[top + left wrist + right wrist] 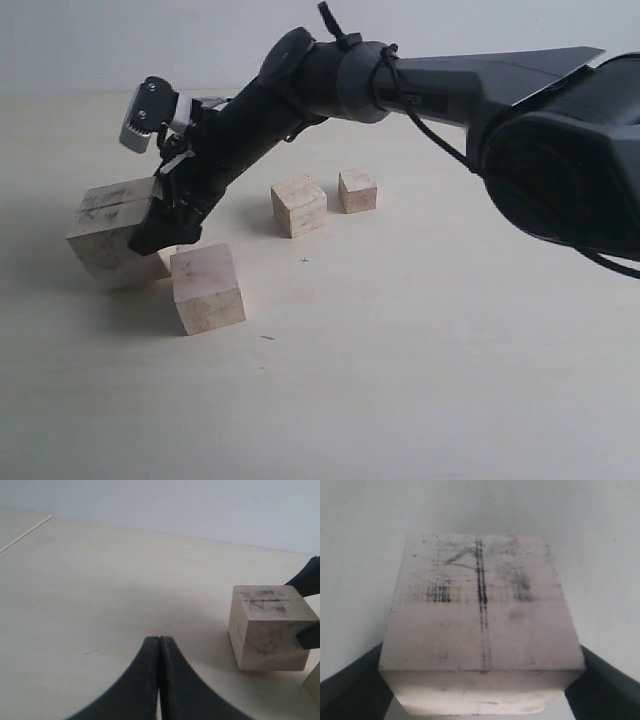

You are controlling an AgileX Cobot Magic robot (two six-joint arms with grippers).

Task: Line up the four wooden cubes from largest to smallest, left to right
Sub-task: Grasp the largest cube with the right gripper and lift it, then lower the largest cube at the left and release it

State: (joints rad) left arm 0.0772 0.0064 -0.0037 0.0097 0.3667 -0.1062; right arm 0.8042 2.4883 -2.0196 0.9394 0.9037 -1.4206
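Note:
The largest wooden cube (105, 235), smudged and with a groove on top, sits tilted at the far left with my right gripper (138, 218) shut on it. In the right wrist view the largest cube (480, 610) fills the space between the dark fingers (602, 682). The second-largest cube (207, 288) stands just right of it and nearer the front. The third cube (298, 205) and the smallest cube (357, 190) sit side by side at mid-table. My left gripper (159, 642) is shut on nothing, high over bare table, with the largest cube (267, 630) off to one side.
The right arm (300, 90) reaches across the pale table (420, 350) from the right. Part of the second-largest cube (314, 682) shows at the edge of the left wrist view. The left arm does not show in the exterior view.

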